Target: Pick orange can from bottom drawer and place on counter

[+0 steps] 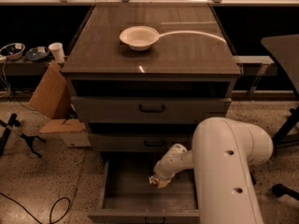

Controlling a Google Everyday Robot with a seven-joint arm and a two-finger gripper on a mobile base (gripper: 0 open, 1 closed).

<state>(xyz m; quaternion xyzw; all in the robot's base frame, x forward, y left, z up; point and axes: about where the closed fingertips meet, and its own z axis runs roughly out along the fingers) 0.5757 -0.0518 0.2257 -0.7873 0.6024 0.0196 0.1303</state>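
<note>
1. The bench [187, 59] is the flat, glossy grey-brown top of a grey drawer cabinet, seen from above and in front
2. A white bowl [139, 36] stands upright on the bench, left of the middle and a little nearer the near edge than the far one, well apart from every corner
3. A thin pale curved streak [196, 32] runs over the bench from the bowl toward the right edge; what it is cannot be told
4. Under the near edge of the bench are two shallow grey drawers with black handles, the upper one [112, 110] and the lower one [117, 143], both pushed in
5. The bottom drawer [126, 190] is pulled out past the near edge of the bench, its wide flat tray open to view
6. The robot's thick white arm [229, 171] rises at the lower right, below the near right corner of the bench, and bends leftward and down into the bottom drawer
7. The gripper [160, 178] is inside the bottom drawer, low over the tray, about midway across its width
8. The orange can [156, 182] is in the bottom drawer right at the tip of the gripper, showing brown-orange with a silvery glint; it is not on the bench
9. Whether the gripper is clenched on the orange can or merely touching it cannot be told, as the wrist covers that spot
10. Left of the cabinet, below the left edge of the bench, leans a sheet of cardboard [49, 92], and a white paper cup [57, 52] stands on a low shelf behind it
11. A black cable [56, 210] lies on the speckled floor at the lower left
</note>
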